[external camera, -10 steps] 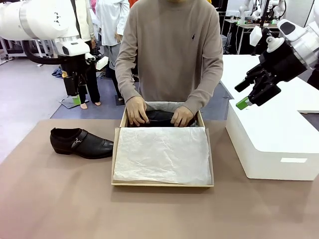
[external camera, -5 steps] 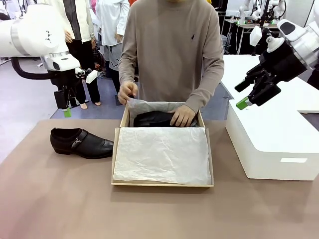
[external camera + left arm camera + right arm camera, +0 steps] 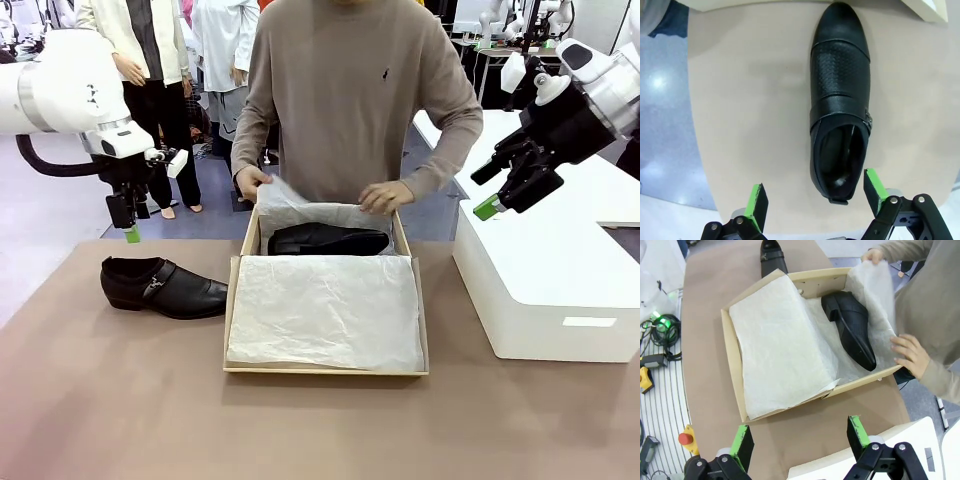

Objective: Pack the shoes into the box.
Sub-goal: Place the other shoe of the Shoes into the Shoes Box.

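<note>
One glossy black shoe [image 3: 165, 287] lies on the brown table left of the box, toe toward it. My left gripper [image 3: 126, 228] hangs open above that shoe's heel end; in the left wrist view the shoe [image 3: 840, 100] lies toe away, its heel between my open green-padded fingertips [image 3: 815, 185], well below them. The other shoe [image 3: 325, 238] lies across the far end of the tan box [image 3: 232, 320], also seen as shoe [image 3: 852, 330] in box [image 3: 732, 365]. White tissue [image 3: 325, 310] covers the near part. My right gripper [image 3: 500, 190] is open, raised right of the box.
A person at the far side lifts the tissue flaps with both hands [image 3: 255, 183] [image 3: 385, 197] over the boxed shoe. A large white box [image 3: 550, 290] stands at the right under my right gripper. Bare table lies in front of the box.
My left arm has moved left and lower, over the table shoe. The person's hands left the boxed shoe and pulled the tissue up. The right arm has not moved.
</note>
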